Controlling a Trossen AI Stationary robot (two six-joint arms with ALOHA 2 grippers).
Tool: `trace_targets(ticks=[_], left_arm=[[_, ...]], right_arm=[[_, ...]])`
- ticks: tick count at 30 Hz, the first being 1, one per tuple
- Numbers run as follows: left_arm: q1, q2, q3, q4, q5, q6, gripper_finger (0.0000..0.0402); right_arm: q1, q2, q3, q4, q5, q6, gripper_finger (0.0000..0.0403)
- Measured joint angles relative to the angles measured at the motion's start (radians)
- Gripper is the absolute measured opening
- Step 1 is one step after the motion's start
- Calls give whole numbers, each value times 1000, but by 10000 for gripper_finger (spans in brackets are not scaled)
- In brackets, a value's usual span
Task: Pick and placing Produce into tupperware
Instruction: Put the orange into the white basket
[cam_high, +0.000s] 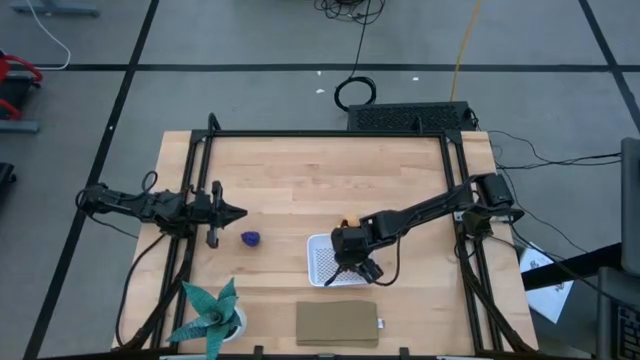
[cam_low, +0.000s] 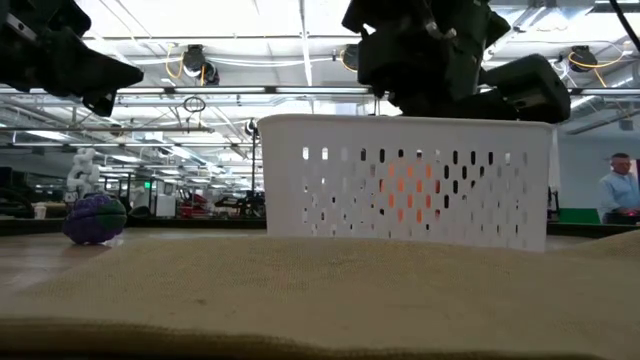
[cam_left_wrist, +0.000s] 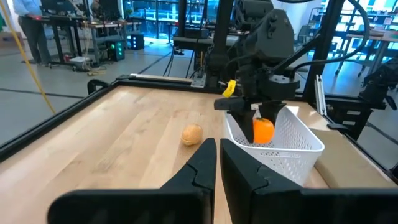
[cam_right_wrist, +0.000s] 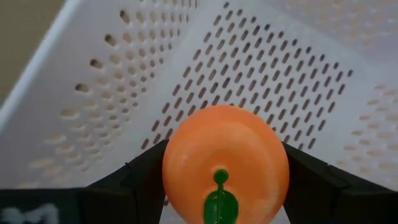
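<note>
My right tool (cam_left_wrist: 262, 118) is part open around the bright orange toy fruit (cam_right_wrist: 225, 163) inside the white perforated tupperware (cam_high: 322, 262) (not yet gripped); purple piece (cam_high: 250, 238) and tan piece (cam_left_wrist: 191, 134) remain on the bench.

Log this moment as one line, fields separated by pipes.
right end effector: part open around orange piece in white container | left end effector: idle, shut, left side | purple piece: on table | tan piece: on table

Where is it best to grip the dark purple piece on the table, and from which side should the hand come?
Probably from straight above, closing across the middle of the purple piece. It is a small rounded lump lying alone on bare table, so its sides are free. The left hand, shut, is nearest.
</note>
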Motion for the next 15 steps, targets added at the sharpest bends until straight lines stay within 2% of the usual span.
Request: trace_targets(ticks=[15], left_arm=[[0, 0, 0, 1, 9, 10, 26]], right_arm=[[-3, 0, 0, -12, 0, 50, 246]])
